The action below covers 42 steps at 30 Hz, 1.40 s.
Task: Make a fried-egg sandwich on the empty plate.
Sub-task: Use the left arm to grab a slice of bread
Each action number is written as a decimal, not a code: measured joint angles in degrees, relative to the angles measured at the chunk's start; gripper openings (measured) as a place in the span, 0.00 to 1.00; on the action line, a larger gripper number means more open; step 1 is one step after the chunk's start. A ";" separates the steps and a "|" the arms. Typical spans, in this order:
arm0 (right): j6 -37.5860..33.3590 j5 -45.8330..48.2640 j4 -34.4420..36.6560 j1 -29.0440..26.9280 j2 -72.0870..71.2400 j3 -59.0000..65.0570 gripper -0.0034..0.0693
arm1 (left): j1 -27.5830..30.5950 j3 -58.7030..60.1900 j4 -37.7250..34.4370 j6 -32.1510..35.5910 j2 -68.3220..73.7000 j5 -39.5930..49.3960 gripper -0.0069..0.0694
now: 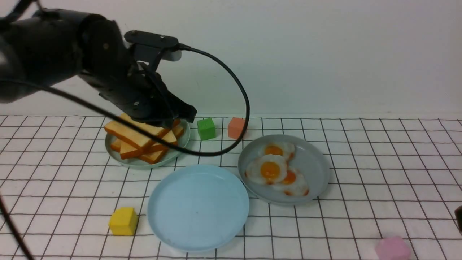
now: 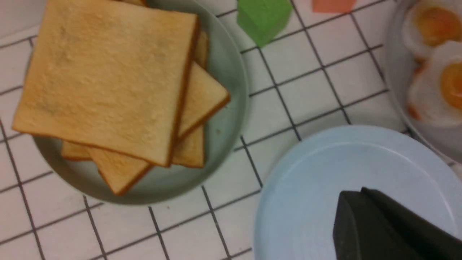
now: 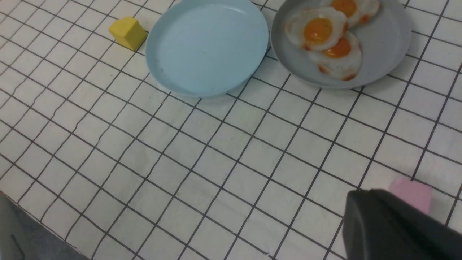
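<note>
Several golden toast slices point(image 1: 139, 139) point(image 2: 108, 76) lie stacked on a pale green plate point(image 1: 133, 162) point(image 2: 225, 72) at the back left. My left gripper point(image 1: 189, 115) point(image 2: 352, 196) hovers well above the table near that stack, shut and holding nothing. The empty plate point(image 1: 197, 206) point(image 2: 325, 173) point(image 3: 207, 47), light sky-blue, sits in the front middle with nothing on it. Three fried eggs point(image 1: 270, 169) point(image 3: 317, 30) point(image 2: 438, 83) lie on a grey-blue plate point(image 1: 314, 169) point(image 3: 386, 43) to its right. My right gripper point(image 3: 355, 198) is shut and empty above the tabletop at the near right.
A green cube point(image 1: 206, 128) point(image 2: 263, 18) and a salmon cube point(image 1: 236, 127) stand behind the plates. A yellow cube point(image 1: 123, 221) point(image 3: 128, 32) sits left of the empty plate. A pink block point(image 1: 392, 248) point(image 3: 411, 195) lies near my right gripper. The left arm's cable point(image 1: 242, 119) loops over the table.
</note>
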 joint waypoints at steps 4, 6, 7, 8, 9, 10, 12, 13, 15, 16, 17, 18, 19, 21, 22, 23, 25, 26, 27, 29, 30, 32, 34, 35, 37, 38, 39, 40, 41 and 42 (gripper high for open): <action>0.05 0.06 0.00 0.04 0.00 0.00 0.06 | 2.27 -6.62 1.00 0.00 6.54 3.20 0.07; 0.05 0.22 0.00 0.04 0.00 0.00 0.06 | 4.24 -10.61 1.57 1.54 11.08 4.75 0.09; 0.05 0.30 0.00 0.04 0.00 0.00 0.06 | 4.77 -11.57 1.87 2.49 12.43 4.91 0.10; 0.05 0.30 -0.05 0.04 0.00 0.00 0.06 | 5.13 -12.09 2.15 3.53 13.54 4.91 0.13; 0.05 0.30 -0.02 0.04 0.00 0.00 0.06 | 5.26 -12.51 2.55 4.44 14.38 4.66 0.16; 0.11 0.30 -0.02 0.04 0.00 0.00 0.06 | 5.26 -12.71 2.95 5.15 14.94 4.32 0.19; 0.11 0.30 -0.02 0.04 0.00 0.00 0.06 | 5.26 -12.83 3.06 6.00 15.60 3.59 0.24; 0.11 0.30 -0.02 0.04 0.00 0.00 0.06 | 5.26 -12.98 3.11 6.52 16.33 1.75 0.32; 0.11 0.30 -0.02 0.04 0.00 0.00 0.06 | 5.20 -13.05 3.46 6.71 17.04 -0.48 0.41; 0.11 0.30 -0.02 0.04 0.00 0.00 0.06 | 5.20 -13.05 3.54 6.73 17.19 -0.97 0.43; 0.11 0.24 -0.02 0.04 0.00 0.00 0.06 | 5.20 -13.05 4.21 6.84 17.80 -2.04 0.49; 0.11 0.24 -0.02 0.04 0.00 0.00 0.06 | 5.20 -13.05 5.15 6.91 18.45 -2.84 0.54; 0.11 0.24 -0.02 0.04 0.00 0.00 0.06 | 5.20 -13.05 6.01 6.90 19.07 -3.18 0.57; 0.11 0.24 -0.02 0.04 0.00 0.00 0.07 | 5.20 -13.05 8.01 6.90 20.43 -3.48 0.61; 0.11 0.24 -0.02 0.04 0.00 0.00 0.07 | 5.20 -13.05 8.19 6.90 20.58 -3.48 0.61; 0.11 0.24 -0.02 0.04 0.00 0.00 0.07 | 5.20 -13.05 9.56 6.90 21.58 -3.84 0.63; 0.11 0.24 -0.02 0.04 0.00 0.00 0.07 | 5.20 -13.05 10.76 6.90 22.44 -4.30 0.63; 0.11 0.24 -0.02 0.04 0.00 0.00 0.07 | 5.20 -13.05 11.17 6.90 22.66 -4.45 0.63; 0.11 0.24 -0.02 0.04 0.00 0.00 0.07 | 5.20 -13.10 11.49 6.90 22.83 -4.63 0.63; 0.11 0.28 -0.02 0.04 0.00 0.00 0.07 | 5.20 -13.23 11.78 6.90 22.96 -4.68 0.62; 0.11 0.28 -0.02 0.04 0.00 0.00 0.07 | 5.20 -13.29 11.97 6.90 23.10 -4.68 0.59; 0.11 0.28 0.25 0.04 0.00 0.00 0.07 | 5.15 -13.55 12.72 6.90 23.63 -4.63 0.49; 0.11 0.43 0.82 0.04 0.00 0.00 0.07 | 5.15 -13.66 12.92 6.90 23.68 -4.36 0.38; 0.11 0.66 1.29 0.04 0.00 0.00 0.07 | 5.15 -13.72 13.05 6.90 23.68 -4.21 0.30; 0.11 0.88 1.65 0.04 0.00 0.00 0.07 | 5.10 -13.72 13.05 6.90 23.62 -4.08 0.21; 0.11 1.00 2.04 0.04 0.00 0.00 0.07 | 5.05 -13.72 13.05 6.90 23.49 -3.86 0.15; 0.11 1.16 2.24 0.04 0.00 0.00 0.07 | 4.98 -13.72 13.05 6.90 23.24 -3.74 0.13; 0.11 1.29 2.37 0.04 0.00 0.00 0.08 | 4.87 -13.65 13.05 6.67 22.28 -2.89 0.11; 0.11 1.29 2.37 0.04 0.00 0.00 0.08 | 4.87 -13.63 13.05 6.67 22.28 -2.89 0.11; 0.11 1.29 2.37 0.04 0.00 0.00 0.08 | 4.43 -13.41 12.87 5.56 20.10 -0.31 0.11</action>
